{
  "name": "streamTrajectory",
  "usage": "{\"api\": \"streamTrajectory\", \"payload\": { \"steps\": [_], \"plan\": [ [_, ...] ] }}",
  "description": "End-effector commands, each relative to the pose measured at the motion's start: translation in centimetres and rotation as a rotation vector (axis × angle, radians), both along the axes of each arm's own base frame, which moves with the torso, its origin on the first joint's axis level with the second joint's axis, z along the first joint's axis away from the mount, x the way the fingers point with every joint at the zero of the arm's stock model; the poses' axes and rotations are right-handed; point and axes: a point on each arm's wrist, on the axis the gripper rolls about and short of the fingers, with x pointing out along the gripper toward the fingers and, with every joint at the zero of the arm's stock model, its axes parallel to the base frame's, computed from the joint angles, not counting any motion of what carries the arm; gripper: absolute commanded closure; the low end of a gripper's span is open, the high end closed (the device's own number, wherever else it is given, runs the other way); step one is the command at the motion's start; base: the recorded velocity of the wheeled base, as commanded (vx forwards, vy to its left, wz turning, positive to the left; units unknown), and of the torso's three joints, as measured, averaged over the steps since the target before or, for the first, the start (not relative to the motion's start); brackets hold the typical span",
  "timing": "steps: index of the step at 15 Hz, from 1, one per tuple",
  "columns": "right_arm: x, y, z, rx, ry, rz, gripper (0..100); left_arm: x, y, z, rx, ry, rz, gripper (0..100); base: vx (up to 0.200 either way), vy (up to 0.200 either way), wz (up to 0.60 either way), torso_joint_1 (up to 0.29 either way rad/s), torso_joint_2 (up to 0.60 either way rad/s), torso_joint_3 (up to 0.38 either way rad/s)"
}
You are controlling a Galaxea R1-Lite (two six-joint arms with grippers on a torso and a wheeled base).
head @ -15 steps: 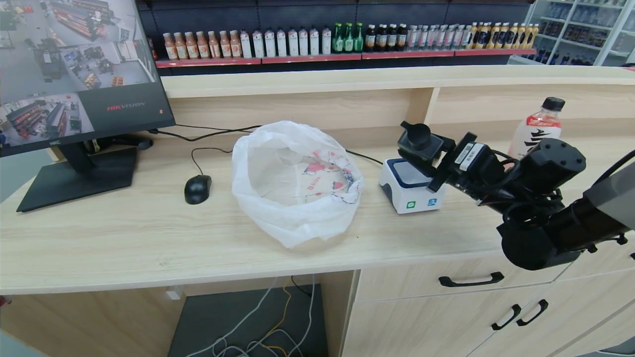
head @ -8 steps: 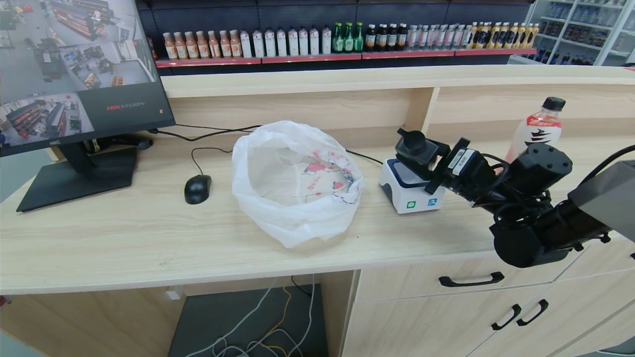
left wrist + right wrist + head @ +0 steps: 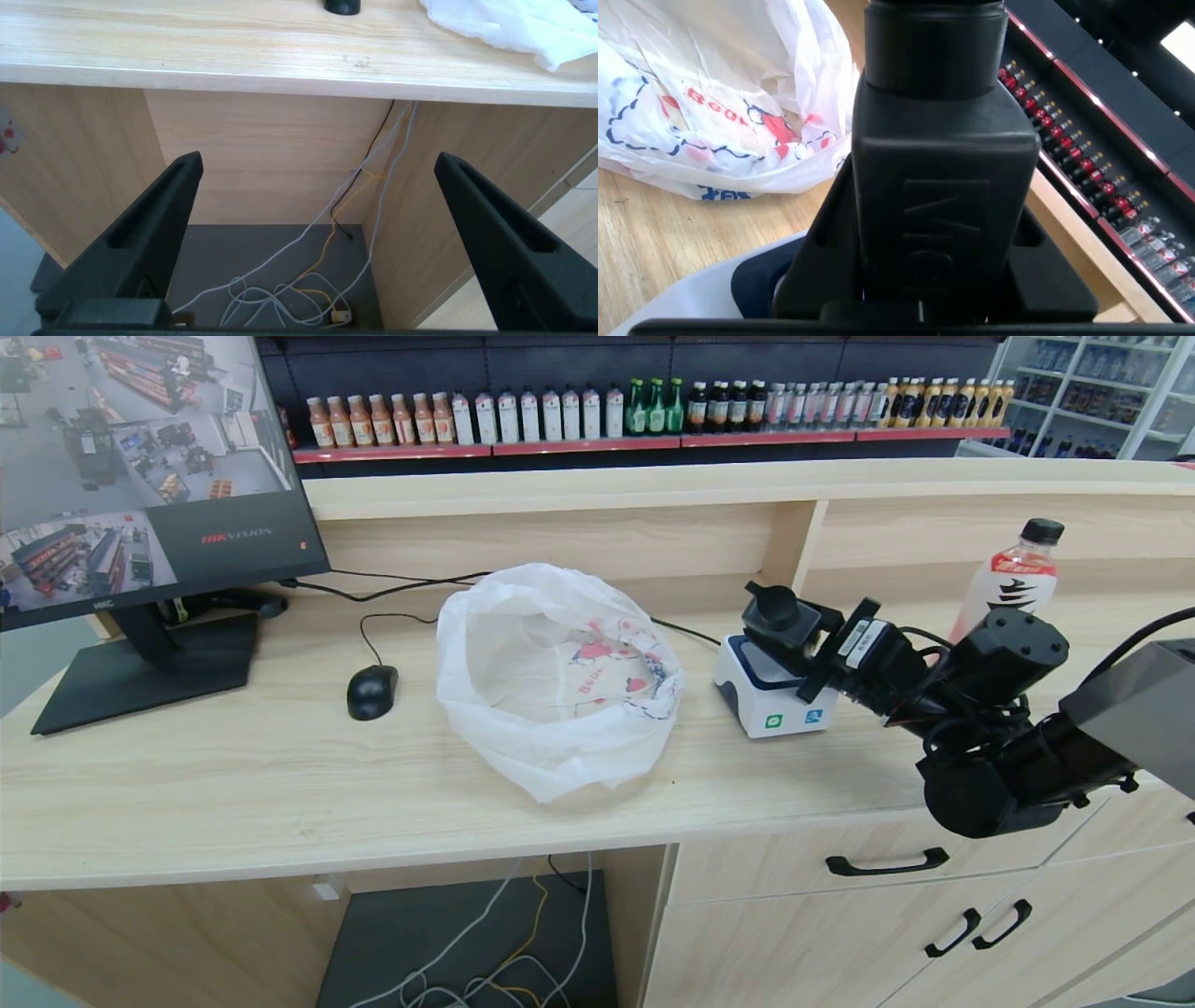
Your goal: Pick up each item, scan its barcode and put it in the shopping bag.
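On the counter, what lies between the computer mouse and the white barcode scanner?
The white shopping bag sits between the mouse and the scanner, with its mouth open. The head view shows this.

One white plastic bag (image 3: pixel 467 644), one scanner (image 3: pixel 761 705), one black container (image 3: pixel 773 604), one pale drink bottle (image 3: pixel 1013 577), one mouse (image 3: pixel 372 693), one monitor (image 3: pixel 140 457) and three drawer handles (image 3: pixel 887 866); the shelf (image 3: pixel 485 451) behind carries a long row of bottles (image 3: pixel 560 415), too many to count.

mouse (image 3: pixel 372 692) left of shopping bag (image 3: pixel 558 677), scanner (image 3: pixel 767 690) right, bottle (image 3: pixel 1012 577) far right
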Motion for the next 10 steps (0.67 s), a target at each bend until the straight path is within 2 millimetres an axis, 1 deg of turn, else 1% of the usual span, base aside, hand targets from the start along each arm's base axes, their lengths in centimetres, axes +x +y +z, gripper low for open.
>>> {"api": "streamTrajectory", "payload": {
  "steps": [1, 10],
  "plan": [
    [0.02, 0.02, 0.07, 0.001, -0.004, 0.0, 100, 0.0, 0.0, 0.0, 0.0, 0.0, 0.001, 0, 0.0, 0.0, 0.0, 0.0, 0.0, 0.0],
    [-0.01, 0.08, -0.09, -0.006, -0.006, -0.002, 100, 0.0, 0.0, 0.0, 0.0, 0.0, 0.001, 0, 0.0, 0.0, 0.0, 0.0, 0.0, 0.0]
  ]
}}
